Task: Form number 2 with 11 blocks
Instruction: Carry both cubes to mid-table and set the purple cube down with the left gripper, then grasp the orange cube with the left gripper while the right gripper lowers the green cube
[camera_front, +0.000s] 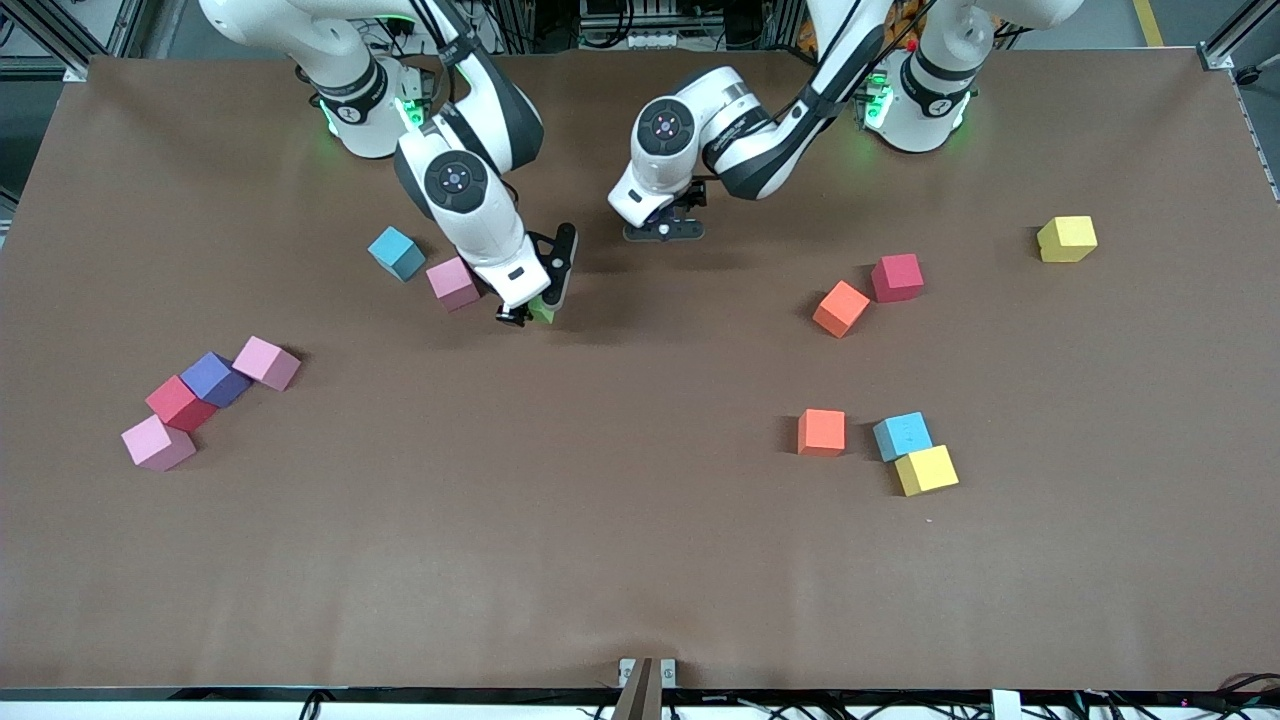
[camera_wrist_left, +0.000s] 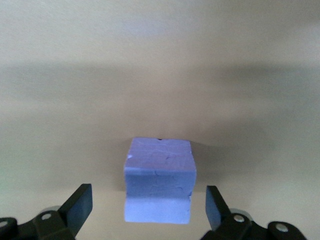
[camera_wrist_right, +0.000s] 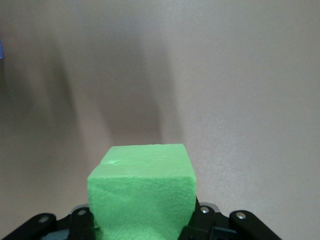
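Note:
My right gripper (camera_front: 535, 300) hangs low over the table's middle, shut on a green block (camera_front: 546, 311). In the right wrist view that green block (camera_wrist_right: 142, 190) fills the space between the fingers of the right gripper (camera_wrist_right: 142, 222). My left gripper (camera_front: 665, 228) is low over the table near the arms' bases and hides what is beneath it. In the left wrist view a purple block (camera_wrist_left: 160, 170) rests on the table inside the left gripper (camera_wrist_left: 147, 197), which is open, with a gap on each side of the block.
A light blue block (camera_front: 397, 252) and a pink one (camera_front: 453, 283) lie close beside the right gripper. Toward the right arm's end are pink (camera_front: 266, 362), purple (camera_front: 215, 379), red (camera_front: 180, 402) and pink (camera_front: 157, 442) blocks. Toward the left arm's end lie orange (camera_front: 841, 308), red (camera_front: 897, 277), yellow (camera_front: 1067, 239), orange (camera_front: 822, 432), light blue (camera_front: 903, 436) and yellow (camera_front: 926, 470) blocks.

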